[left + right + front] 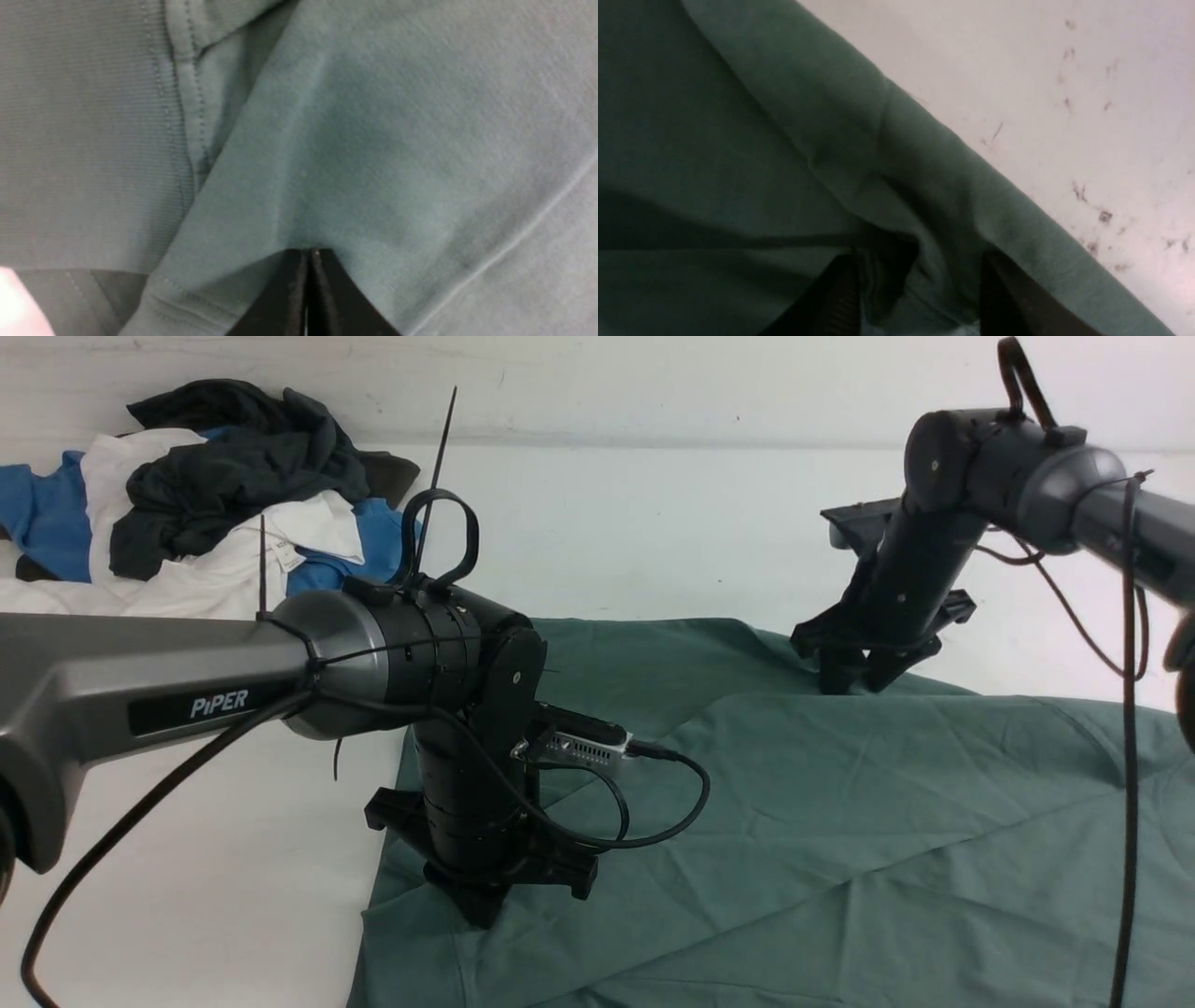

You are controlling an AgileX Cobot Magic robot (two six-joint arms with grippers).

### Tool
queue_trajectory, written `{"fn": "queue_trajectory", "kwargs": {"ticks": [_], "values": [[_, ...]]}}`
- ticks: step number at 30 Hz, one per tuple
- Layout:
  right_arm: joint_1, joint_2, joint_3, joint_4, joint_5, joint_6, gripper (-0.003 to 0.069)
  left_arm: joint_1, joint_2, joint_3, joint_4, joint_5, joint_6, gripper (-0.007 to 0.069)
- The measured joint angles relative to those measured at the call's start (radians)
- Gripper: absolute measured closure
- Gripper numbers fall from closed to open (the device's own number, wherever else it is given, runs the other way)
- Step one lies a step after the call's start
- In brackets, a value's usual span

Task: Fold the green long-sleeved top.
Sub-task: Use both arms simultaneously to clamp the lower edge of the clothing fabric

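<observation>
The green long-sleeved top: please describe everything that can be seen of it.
The green long-sleeved top is muted sage-green knit cloth, spread nearly flat with creases on the white table. A ribbed band with stitched seams shows near the left gripper, which is shut and seems to pinch it. The open right gripper straddles a ridge at its far edge.

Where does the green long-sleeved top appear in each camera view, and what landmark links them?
Front view: green top spread over the lower right, both claws on it.
Left wrist view: green top fills nearly everything, shut left claw touching it.
Right wrist view: green top covers most, open right claw straddling a fold.
Shared landmark: its edge against the white table, by the right claw.
</observation>
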Motion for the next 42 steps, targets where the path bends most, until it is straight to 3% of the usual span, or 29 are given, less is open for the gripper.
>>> {"fn": "queue_trajectory", "kwargs": {"ticks": [4,7,21,28,29,30,35,40,42], "values": [[0.0,0.001,-0.013,-0.019,-0.024,-0.008,0.0603,0.0,0.001,0.0,0.0,0.0,0.0,0.0629],[0.0,0.001,-0.046,-0.04,-0.024,-0.013,0.0638,0.0,0.001,0.0,0.0,0.0,0.0,0.0629],[-0.013,0.023,-0.14,-0.078,-0.043,-0.003,0.0628,-0.003,0.001,0.0,-0.005,-0.027,0.0,0.0629],[-0.019,0.046,-0.14,-0.138,-0.152,0.029,0.0466,-0.003,0.0,-0.005,-0.005,-0.031,0.0,0.0629],[-0.022,0.039,-0.141,-0.17,-0.166,0.071,0.0399,-0.003,-0.004,-0.006,-0.004,-0.031,0.0,0.0629],[-0.024,0.03,-0.146,-0.204,-0.16,0.1,0.0352,-0.003,-0.01,-0.006,-0.003,-0.034,0.0,0.0629],[-0.028,-0.035,-0.209,-0.294,-0.014,0.138,0.027,-0.003,-0.099,-0.006,0.031,-0.047,-0.004,0.0629],[-0.036,-0.147,-0.226,-0.261,0.017,0.115,0.0347,-0.003,-0.241,-0.006,0.062,-0.001,-0.012,0.0629],[-0.045,-0.241,-0.17,-0.189,0.018,0.107,0.0475,-0.005,-0.325,0.031,0.065,0.052,-0.024,0.0629]]}}
